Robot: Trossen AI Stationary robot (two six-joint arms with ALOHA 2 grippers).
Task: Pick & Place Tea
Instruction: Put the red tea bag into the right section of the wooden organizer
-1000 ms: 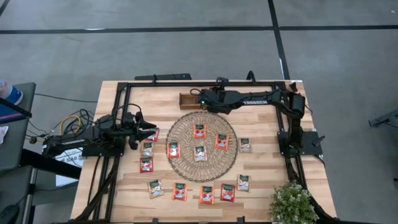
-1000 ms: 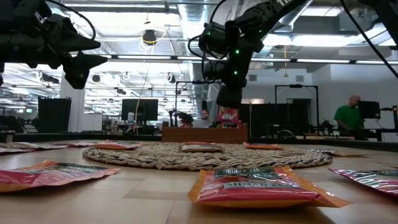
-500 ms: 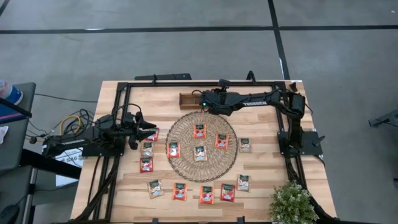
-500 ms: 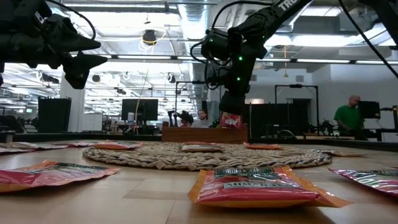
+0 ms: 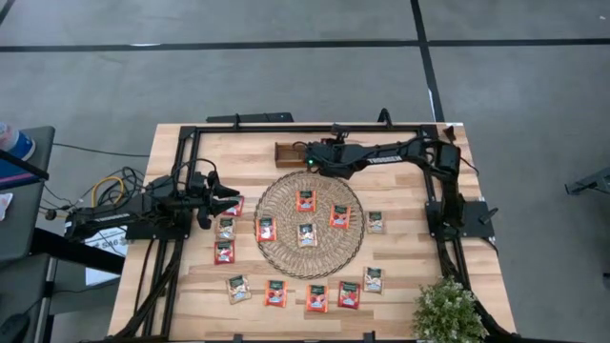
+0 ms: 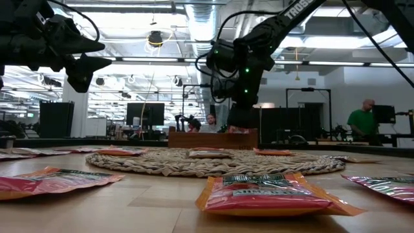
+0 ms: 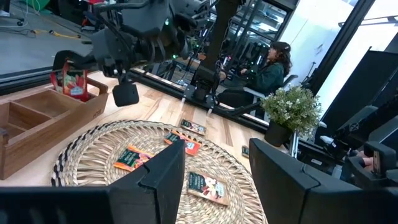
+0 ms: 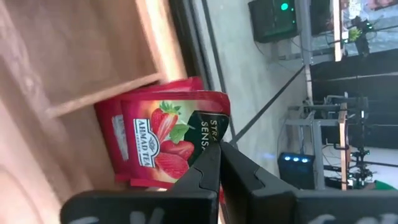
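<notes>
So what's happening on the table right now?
The right pincer is shut on a red tea sachet, lowering it into the wooden tray at the table's far edge. The left pincer hovers open at the left side. Other sachets lie on the woven mat and the table.

My bench (image 5: 400, 276) is pale wood planks. Sitting right on it: a big round woven mat (image 5: 282, 246) in the middle, a brown wooden tray (image 5: 288, 152) at the far edge, a little potted plant (image 5: 446, 311) on the near right corner, and tea sachets (image 5: 275, 292) scattered around the mat.
</notes>
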